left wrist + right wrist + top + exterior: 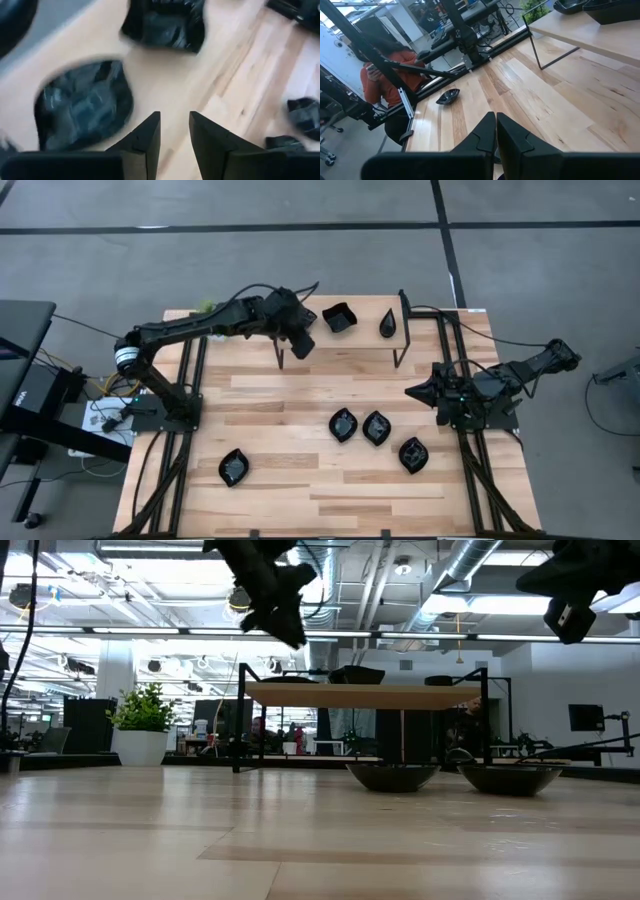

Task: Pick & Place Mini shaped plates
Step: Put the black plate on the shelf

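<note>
Working gripper: your left gripper [174, 117] hangs over the left end of the raised shelf [365, 337] at the tabletop's [270, 400] far edge. Its fingers stand a little apart with nothing between them.
Nearest dish: a leaf-shaped plate [82, 102] lies just beside the fingertips. The wrist view is smeared, so it probably rests flat on the shelf top, but you can't be sure of that.
Also on the shelf: a wavy-edged square plate [340, 317] near the middle and a teardrop plate [388, 323] towards the right end, both clear of the fingers.
Left on the tabletop: three plates grouped right of centre [343, 424], [377, 427], [413, 454], and a lone plate [234, 468] near the front-left corner.
Waiting arm: your right gripper [415, 392] is closed and empty, parked by the tabletop's right edge.
Step in hand, as judged: the shelf looks like the drop-off, so your next move is to fetch another plate.
Doing it well: lift straight up before swinging, so a fingertip doesn't clip the leaf plate or the shelf frame. Widen the fingers before descending and take one rim, since the glossy curved dishes may slip. Set the next dish in the bare gap, apart from its neighbours.
</note>
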`<state>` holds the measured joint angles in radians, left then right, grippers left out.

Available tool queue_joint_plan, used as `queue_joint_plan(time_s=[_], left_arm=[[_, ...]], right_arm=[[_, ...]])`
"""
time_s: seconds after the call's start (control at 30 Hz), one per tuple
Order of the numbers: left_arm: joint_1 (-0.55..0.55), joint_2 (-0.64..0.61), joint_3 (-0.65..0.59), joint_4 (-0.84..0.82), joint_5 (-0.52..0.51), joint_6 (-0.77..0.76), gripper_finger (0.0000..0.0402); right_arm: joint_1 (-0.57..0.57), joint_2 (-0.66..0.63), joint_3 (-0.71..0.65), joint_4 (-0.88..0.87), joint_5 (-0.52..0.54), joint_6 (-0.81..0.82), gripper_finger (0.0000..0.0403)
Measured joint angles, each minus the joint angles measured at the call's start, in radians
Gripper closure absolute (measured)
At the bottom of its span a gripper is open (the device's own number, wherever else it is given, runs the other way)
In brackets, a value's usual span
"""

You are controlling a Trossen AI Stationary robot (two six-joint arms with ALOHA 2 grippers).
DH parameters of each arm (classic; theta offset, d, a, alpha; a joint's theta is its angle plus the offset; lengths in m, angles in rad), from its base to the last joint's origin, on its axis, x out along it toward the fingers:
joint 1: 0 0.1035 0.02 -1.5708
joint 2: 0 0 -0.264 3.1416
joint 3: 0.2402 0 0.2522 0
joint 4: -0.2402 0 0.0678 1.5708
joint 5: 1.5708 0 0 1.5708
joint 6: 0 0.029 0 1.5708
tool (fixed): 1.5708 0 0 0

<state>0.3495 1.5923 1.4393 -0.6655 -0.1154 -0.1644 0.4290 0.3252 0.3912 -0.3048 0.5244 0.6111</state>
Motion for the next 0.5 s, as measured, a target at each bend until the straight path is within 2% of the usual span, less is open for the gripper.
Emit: queue_joint_plan(time_s=[0.13, 0.5], left_arm=[[-0.006, 0.000, 0.001, 0.029, -0.020, 0.152, 0.0297], [0.000, 0.050, 0.000, 0.029, 0.001, 0.165, 0.0296]], right_arm=[[0.000, 0.000, 0.000, 0.010, 0.000, 0.000, 0.0393], [0.001, 0.000, 0.000, 0.032, -0.001, 0.000, 0.0393]])
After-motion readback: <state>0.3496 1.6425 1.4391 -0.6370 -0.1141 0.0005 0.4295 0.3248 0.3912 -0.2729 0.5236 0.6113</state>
